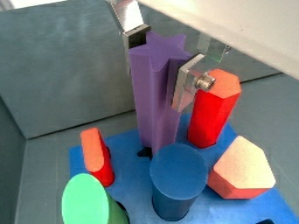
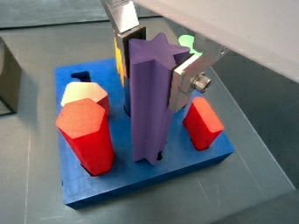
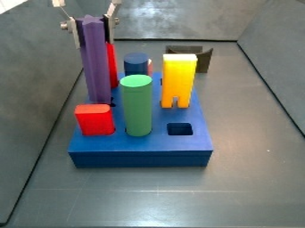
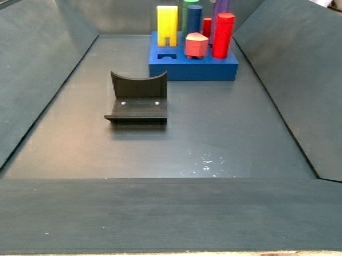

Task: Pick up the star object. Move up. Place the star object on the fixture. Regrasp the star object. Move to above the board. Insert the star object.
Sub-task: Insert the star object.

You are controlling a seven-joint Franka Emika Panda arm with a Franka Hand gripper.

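Observation:
The star object [image 1: 156, 109], a long purple ridged prism, stands upright with its lower end on top of the blue board [image 1: 125, 145], beside its hole. My gripper [image 1: 162, 63] is shut on its top, one silver finger [image 1: 187, 83] on each side. The same grip shows in the second wrist view on the star object [image 2: 149, 105], gripper [image 2: 155, 66] and board [image 2: 140, 179]. In a side view the star object [image 3: 94, 62] rises at the board's [image 3: 143, 150] back left, taller than the other pieces, under the gripper [image 3: 93, 23]. The fixture [image 4: 138, 98] stands apart on the floor.
Crowding the star object on the board are a red hexagonal post [image 1: 214, 107], a blue cylinder [image 1: 177, 179], a green cylinder [image 3: 136, 105], a yellow arch block [image 3: 179, 78] and a low red block [image 3: 94, 118]. One square hole [image 3: 179, 129] is open. Grey walls surround the floor.

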